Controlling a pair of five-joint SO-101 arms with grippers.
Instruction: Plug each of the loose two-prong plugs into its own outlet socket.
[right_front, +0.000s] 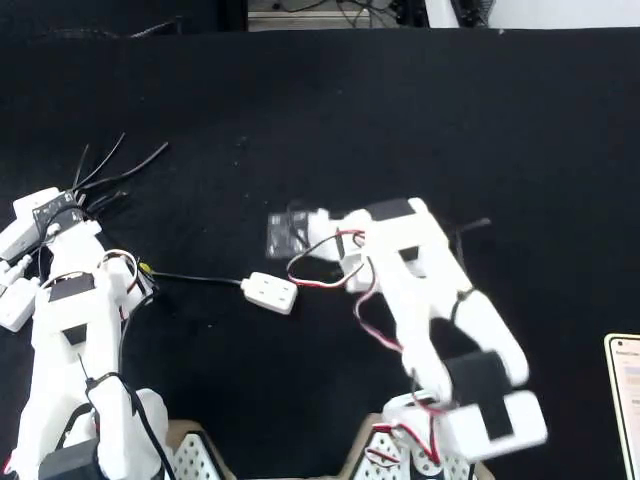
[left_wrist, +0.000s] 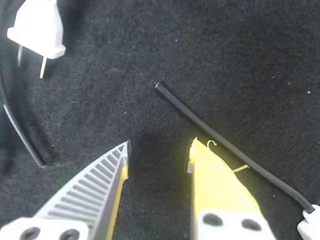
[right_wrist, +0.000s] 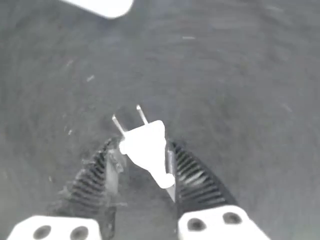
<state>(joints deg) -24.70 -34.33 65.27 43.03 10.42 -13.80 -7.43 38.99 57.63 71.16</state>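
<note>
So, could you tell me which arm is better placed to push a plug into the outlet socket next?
Right: the right gripper is shut on a two-prong plug, prongs forward, near the outlet socket. The left gripper is open and empty.

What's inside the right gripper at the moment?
A white two-prong plug is clamped in the right gripper, between its fingers, prongs pointing away from the wrist. What lies under the plug is covered.

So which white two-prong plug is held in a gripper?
The white two-prong plug in the right gripper, clamped between its fingers. The other white plug lies loose on the black cloth, ahead of the open left gripper.
</note>
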